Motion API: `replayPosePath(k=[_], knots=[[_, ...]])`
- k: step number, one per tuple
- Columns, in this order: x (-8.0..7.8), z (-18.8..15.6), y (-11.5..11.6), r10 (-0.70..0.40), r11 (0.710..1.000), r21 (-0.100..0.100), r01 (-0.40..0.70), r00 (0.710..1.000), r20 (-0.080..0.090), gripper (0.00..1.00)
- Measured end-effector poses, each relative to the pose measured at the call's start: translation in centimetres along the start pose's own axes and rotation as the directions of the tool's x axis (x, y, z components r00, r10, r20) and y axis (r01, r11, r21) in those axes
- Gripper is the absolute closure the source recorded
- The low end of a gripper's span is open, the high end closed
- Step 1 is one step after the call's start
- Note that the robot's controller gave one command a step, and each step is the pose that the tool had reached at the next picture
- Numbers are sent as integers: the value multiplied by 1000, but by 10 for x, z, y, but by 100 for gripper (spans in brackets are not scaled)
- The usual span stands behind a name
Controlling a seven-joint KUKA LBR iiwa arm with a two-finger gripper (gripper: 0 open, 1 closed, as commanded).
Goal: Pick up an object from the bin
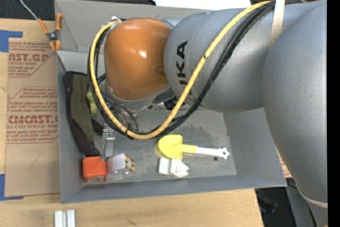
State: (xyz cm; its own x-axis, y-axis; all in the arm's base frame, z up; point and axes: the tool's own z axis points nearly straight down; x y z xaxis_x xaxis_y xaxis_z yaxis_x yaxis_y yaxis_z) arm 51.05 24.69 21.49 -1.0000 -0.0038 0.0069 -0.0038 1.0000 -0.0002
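My gripper (108, 143) reaches down from under the orange wrist cover at the bin's left. It hangs well behind an orange-red block (93, 168) and a clear plastic piece (121, 163) that lie side by side in the front left corner. A long black curved thing (76, 109) lies along the left wall, right beside the gripper. I see nothing held in the gripper.
A yellow scoop with a white handle (177, 148) lies in the middle front, with a small white piece (172, 167) just in front of it. The arm and its cover hide the back of the bin. The front right floor is bare.
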Motion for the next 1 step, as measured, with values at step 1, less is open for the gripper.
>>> replayPosePath(k=[1], knots=[[-2,-4,-2,3,1000,-2,-3,1000,7,0]])
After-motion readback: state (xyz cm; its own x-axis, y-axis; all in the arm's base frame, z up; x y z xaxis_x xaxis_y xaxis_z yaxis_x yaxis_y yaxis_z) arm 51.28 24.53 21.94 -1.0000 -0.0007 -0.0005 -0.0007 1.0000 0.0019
